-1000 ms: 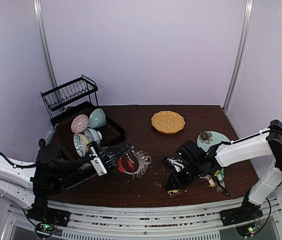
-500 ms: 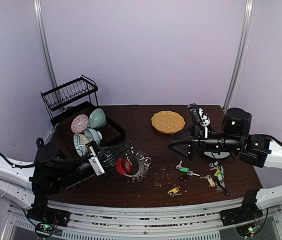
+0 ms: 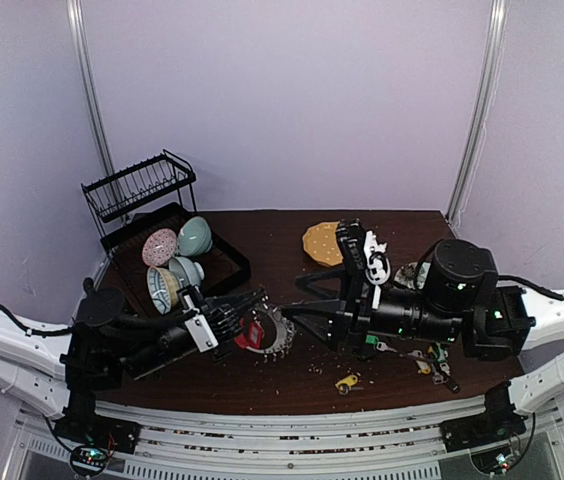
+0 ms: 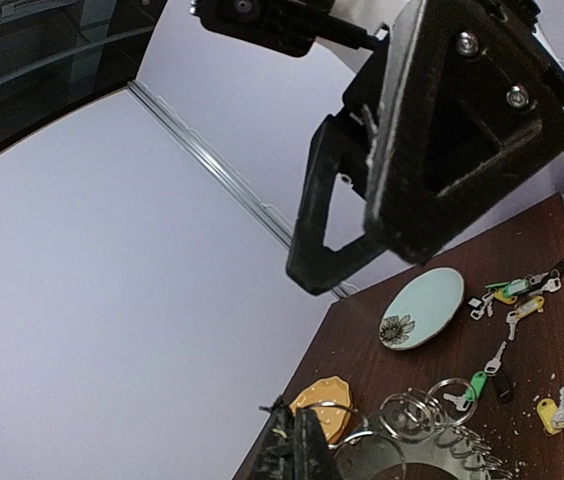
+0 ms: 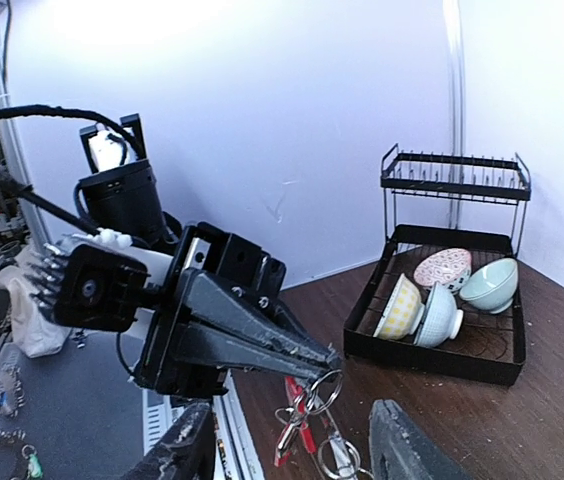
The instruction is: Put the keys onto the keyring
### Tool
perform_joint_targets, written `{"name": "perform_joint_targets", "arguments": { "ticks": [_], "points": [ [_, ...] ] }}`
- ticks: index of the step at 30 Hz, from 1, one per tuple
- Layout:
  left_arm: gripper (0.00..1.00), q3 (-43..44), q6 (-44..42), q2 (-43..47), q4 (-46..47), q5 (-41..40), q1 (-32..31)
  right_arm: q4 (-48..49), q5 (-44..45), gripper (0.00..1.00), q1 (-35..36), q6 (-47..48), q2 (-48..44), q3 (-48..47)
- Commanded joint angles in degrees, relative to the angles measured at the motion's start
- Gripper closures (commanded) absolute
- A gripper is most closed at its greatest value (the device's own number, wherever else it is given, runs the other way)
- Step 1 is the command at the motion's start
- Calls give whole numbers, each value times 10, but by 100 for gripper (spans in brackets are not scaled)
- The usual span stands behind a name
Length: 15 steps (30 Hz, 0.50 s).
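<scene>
Dark wood counter point(image 3: 262, 235). Black wire dish rack point(image 3: 152, 215) at far left corner. Four bowls on edge in its tray: pink patterned point(image 3: 159, 247), pale green point(image 3: 194, 236), light blue point(image 3: 186, 270), yellow-checked point(image 3: 162, 288). Yellow dotted plate point(image 3: 320, 242) near far edge, partly hidden. Pale green flower plate point(image 4: 423, 307) toward right edge. Crumbs point(image 3: 317, 368) scattered near front edge.

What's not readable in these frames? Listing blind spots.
Keyring: top view, left hand covers part; both wrist views cut it at the bottom edge. Whether a key is on it: too small to tell.
Keys: top view, right arm hides part of the group; left wrist view, too small to count.
Pale green plate: top view, almost all behind the right arm.
</scene>
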<state>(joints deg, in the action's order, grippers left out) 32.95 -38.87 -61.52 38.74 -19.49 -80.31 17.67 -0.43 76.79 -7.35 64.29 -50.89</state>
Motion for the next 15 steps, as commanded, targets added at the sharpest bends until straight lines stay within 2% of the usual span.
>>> {"name": "perform_joint_targets", "arguments": {
  "ticks": [1, 7, 15],
  "points": [
    [100, 19, 11, 2, 20, -14, -2, 13, 118, 47, 25, 21, 30, -37],
    [100, 21, 10, 2, 19, -15, -2, -38, 142, 50, 33, 13, 85, -87],
    [100, 20, 8, 2, 18, -18, -2, -62, 153, 59, 33, 1, 98, -91]
  ]
}}
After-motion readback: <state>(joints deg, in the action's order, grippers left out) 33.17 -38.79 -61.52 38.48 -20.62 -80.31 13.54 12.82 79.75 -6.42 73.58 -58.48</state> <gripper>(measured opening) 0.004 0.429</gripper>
